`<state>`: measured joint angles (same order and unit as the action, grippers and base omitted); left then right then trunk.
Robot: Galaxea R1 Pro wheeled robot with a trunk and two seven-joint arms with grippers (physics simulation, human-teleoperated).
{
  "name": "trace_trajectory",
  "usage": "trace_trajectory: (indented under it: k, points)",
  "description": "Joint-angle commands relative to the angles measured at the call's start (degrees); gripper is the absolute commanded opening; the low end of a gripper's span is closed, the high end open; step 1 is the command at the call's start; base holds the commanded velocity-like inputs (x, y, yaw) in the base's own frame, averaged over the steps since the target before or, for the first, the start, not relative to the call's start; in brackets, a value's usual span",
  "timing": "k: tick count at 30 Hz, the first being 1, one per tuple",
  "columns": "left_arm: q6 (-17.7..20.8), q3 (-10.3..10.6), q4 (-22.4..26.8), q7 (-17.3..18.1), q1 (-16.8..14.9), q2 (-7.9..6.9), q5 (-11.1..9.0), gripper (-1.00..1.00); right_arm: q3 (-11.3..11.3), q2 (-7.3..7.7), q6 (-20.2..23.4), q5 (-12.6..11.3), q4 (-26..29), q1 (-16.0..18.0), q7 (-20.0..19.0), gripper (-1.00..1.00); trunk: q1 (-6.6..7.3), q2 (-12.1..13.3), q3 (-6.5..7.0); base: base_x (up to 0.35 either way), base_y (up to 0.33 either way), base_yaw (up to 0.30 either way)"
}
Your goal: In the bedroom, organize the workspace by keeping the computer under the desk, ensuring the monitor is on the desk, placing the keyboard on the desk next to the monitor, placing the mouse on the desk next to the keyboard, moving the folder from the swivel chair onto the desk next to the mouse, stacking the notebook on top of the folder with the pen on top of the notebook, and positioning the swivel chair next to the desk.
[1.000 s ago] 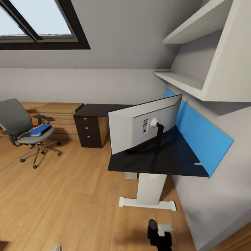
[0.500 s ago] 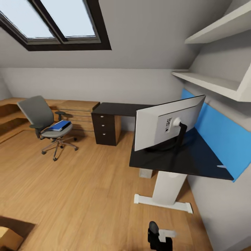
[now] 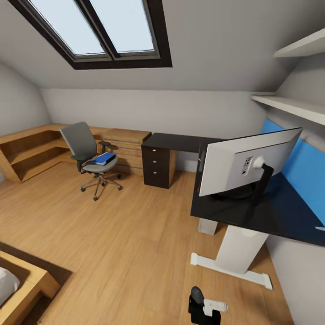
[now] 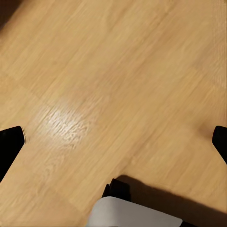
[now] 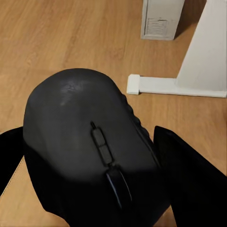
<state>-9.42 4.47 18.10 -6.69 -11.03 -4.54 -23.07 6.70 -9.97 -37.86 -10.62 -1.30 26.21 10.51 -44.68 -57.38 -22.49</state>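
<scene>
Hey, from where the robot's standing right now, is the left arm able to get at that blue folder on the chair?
Probably not yet. The folder lies on the swivel chair seat across the room, with open wooden floor between. The left gripper hangs open above bare floor, so the base likely has to drive closer first.

Monitor (image 3: 246, 164) on desk (image 3: 280, 216); swivel chair (image 3: 90, 158) on floor (image 3: 113, 234).

One table (image 3: 180, 142) in the room carries one monitor (image 3: 246, 163). One swivel chair (image 3: 88, 153) holds one folder (image 3: 103, 158), and one computer (image 5: 162, 19) sits on the floor. One mouse (image 5: 90, 142) sits between the fingers of one hand (image 5: 101, 163); two wall shelves (image 3: 293, 101) and one skylight (image 3: 101, 29) with two panes
</scene>
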Motion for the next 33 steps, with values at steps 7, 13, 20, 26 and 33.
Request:
trace_trajectory:
  k: [7, 13, 20, 26, 33]
  points:
    - [-0.80, 0.43, -0.09, -0.34, -0.04, 0.76, -0.17, 1.00, 0.51, -0.02, -0.72, -0.54, -0.12, 0.07, 0.21, -1.00, 1.54, 2.78, 1.60, -0.001, 0.001, 0.232]
    - [-0.93, 0.41, -0.09, -0.37, -0.04, 1.15, -0.14, 1.00, 0.50, -0.02, -0.80, -0.49, -0.11, 0.07, -0.06, -1.00, 2.86, 5.19, 2.86, 0.000, 0.000, 0.093]
    - [-0.95, 0.36, -0.08, -0.44, -0.04, 1.20, -0.25, 1.00, 0.51, -0.02, -0.81, -0.34, -0.11, 0.07, -0.21, -1.00, 4.40, 7.99, 4.14, 0.000, 0.000, 0.011]
    - [-0.81, 0.36, -0.08, -0.43, -0.04, 1.20, -0.23, 1.00, 0.51, -0.02, -0.81, -0.29, -0.11, 0.07, -0.23, -1.00, 5.71, 10.40, 5.22, 0.000, 0.031, 0.001]
    - [-0.60, 0.43, -0.10, -0.43, -0.04, 1.20, -0.31, 1.00, 0.56, -0.02, -0.65, -0.20, -0.11, 0.07, -0.24, -1.00, 7.25, 13.21, 6.48, 0.000, 0.282, 0.000]
